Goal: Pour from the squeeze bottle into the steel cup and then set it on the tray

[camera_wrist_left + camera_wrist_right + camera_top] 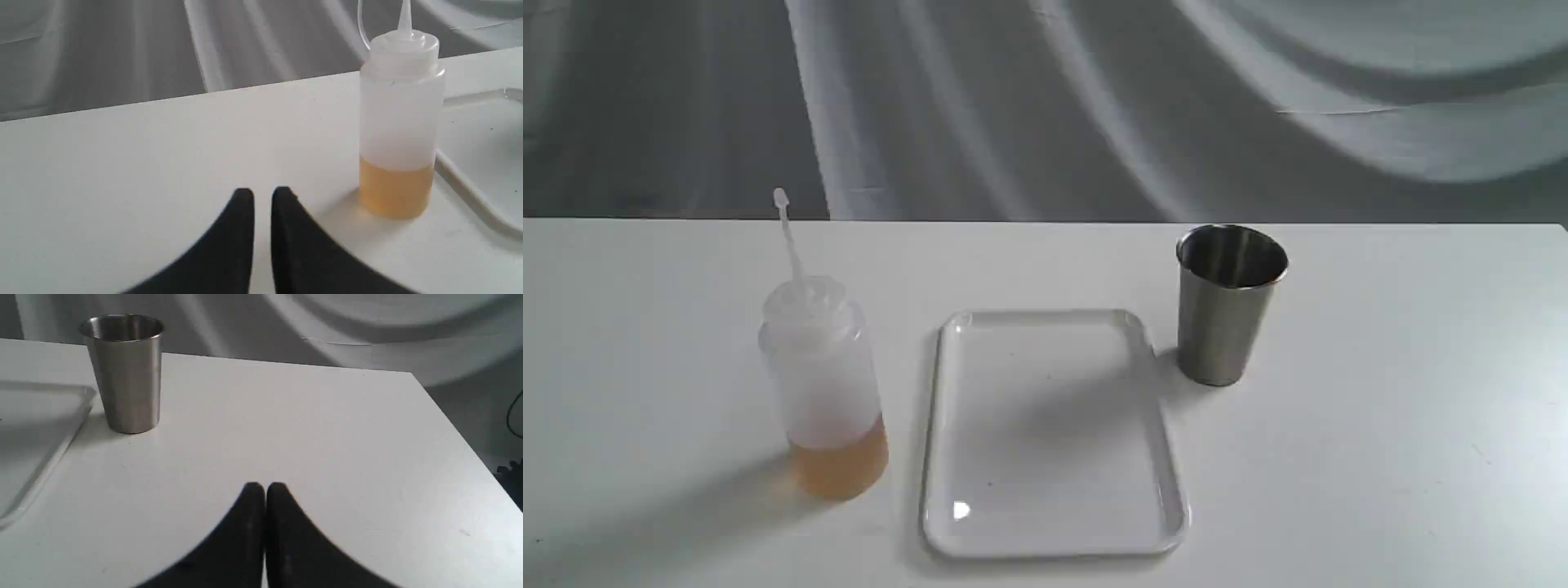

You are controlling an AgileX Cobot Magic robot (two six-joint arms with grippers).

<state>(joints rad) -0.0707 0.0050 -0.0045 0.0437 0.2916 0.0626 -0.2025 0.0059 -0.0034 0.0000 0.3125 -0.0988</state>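
Observation:
The squeeze bottle (823,384) stands upright at the table's left, amber liquid in its bottom third, its tethered cap raised on the strap. To its right lies the empty white tray (1052,431), and the steel cup (1227,304) stands upright beyond the tray's far right corner. Neither gripper shows in the exterior view. In the left wrist view my left gripper (262,192) is shut and empty above the table, the squeeze bottle (398,126) a short way off beside the tray (482,163). My right gripper (265,486) is shut and empty, well apart from the steel cup (124,373).
The white table (1380,457) ends in a far edge just behind the cup and bottle, against a grey draped backdrop. In the right wrist view the table's corner and side edge (457,428) drop off, with a dark cable beyond.

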